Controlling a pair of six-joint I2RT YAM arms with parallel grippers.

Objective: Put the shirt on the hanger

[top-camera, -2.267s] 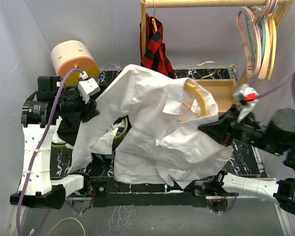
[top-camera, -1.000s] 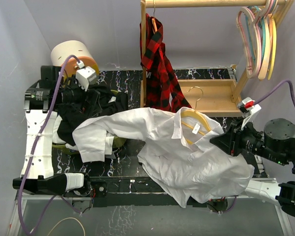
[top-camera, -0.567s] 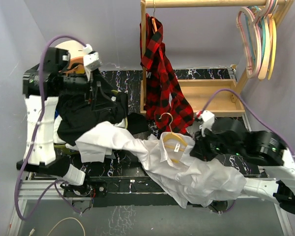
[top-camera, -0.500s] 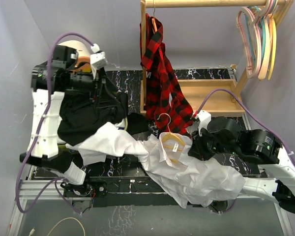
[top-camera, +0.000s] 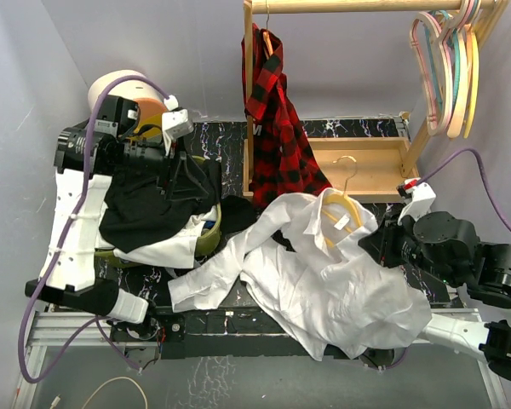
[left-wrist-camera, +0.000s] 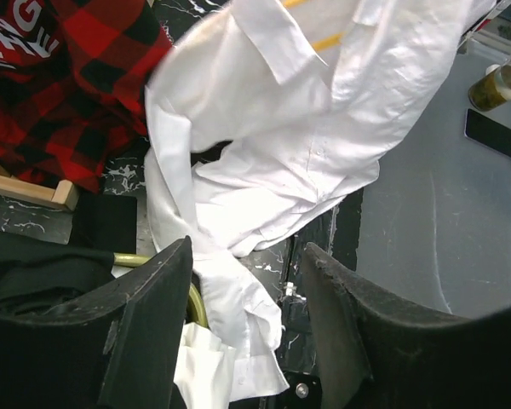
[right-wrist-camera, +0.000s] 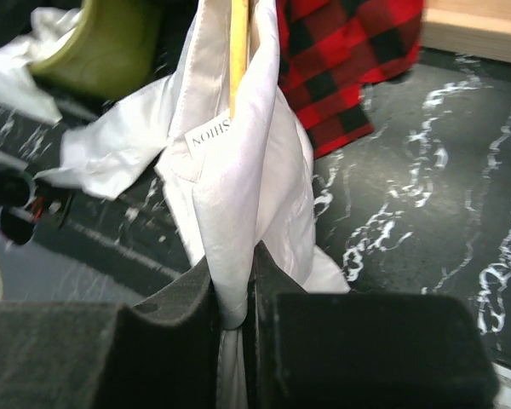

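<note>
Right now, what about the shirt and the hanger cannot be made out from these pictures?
Top view: the shirt covers most of the hanger; only its hook and upper part show.
Right wrist view: cloth fills the shut right tool; whether the hanger is pinched too is hidden.
Left wrist view: the open left tool frames one sleeve; the other sleeve cannot be found.

Pale lavender-grey walls [top-camera: 153,43] stood ahead of me and on both sides. Light was soft and even. A black marble-patterned tabletop with white veins [top-camera: 366,128] lay under everything. At its far side stood a pale wooden clothes rack [top-camera: 248,94] with an upright post, a round top rail and a flat base board. A red-and-black plaid shirt [top-camera: 281,128] hung beside the post. A bunch of pink, teal and yellow pastel hangers [top-camera: 447,68] hung at the rail's right end. Grey floor [top-camera: 255,383] showed below the near edge.
</note>
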